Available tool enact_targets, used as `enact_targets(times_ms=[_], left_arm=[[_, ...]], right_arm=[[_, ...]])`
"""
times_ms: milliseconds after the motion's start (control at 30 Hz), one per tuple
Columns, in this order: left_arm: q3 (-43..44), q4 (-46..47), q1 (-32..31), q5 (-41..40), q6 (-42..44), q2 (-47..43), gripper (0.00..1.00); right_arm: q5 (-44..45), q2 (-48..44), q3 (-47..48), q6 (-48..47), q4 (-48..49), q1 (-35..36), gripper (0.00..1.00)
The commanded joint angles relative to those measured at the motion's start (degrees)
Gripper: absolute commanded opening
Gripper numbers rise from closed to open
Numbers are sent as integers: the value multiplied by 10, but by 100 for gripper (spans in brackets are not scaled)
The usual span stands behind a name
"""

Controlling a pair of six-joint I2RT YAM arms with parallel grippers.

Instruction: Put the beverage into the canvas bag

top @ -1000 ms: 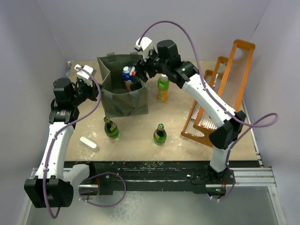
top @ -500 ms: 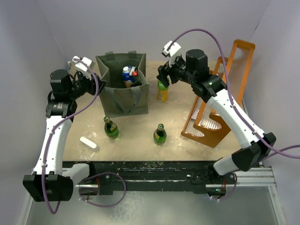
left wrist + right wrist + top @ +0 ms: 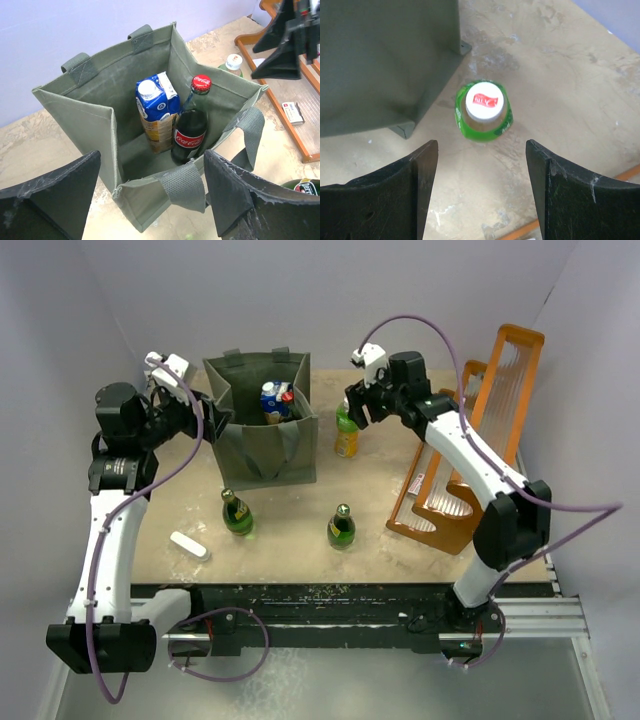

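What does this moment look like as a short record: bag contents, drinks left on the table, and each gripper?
bag: canvas bag, upright, top open
inside bag: blue carton and cola bottle, both upright
on table: white-capped bottle beside the bag; green glass bottles nearer the arm bases
left gripper: open, empty, at the bag's left side
right gripper: open, empty, above the white-capped bottle
other: orange rack at the right; small white object near the left arm

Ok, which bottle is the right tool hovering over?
The white-capped light green bottle beside the canvas bag; both dark green bottles stand nearer the front edge.
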Motion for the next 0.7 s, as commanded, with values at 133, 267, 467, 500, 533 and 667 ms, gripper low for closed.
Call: enact_targets(times_ms=[133, 267, 467, 500, 533, 667], left_arm=[[-19, 23, 2, 9, 14, -36, 88], [-27, 25, 2, 14, 15, -40, 89], [-31, 26, 2, 18, 15, -43, 89], [-32, 27, 2, 19, 15, -43, 89], [-32, 27, 2, 19, 14, -43, 89], [-34, 29, 2, 19, 13, -44, 90]], right_arm=[[-38, 70, 102, 19, -5, 2, 70], [-38, 90, 125, 25, -10, 2, 67], [-43, 97, 124, 28, -13, 2, 57], [-43, 98, 121, 28, -12, 2, 57], [-43, 99, 121, 29, -12, 2, 56], [-43, 106, 124, 30, -13, 2, 54]])
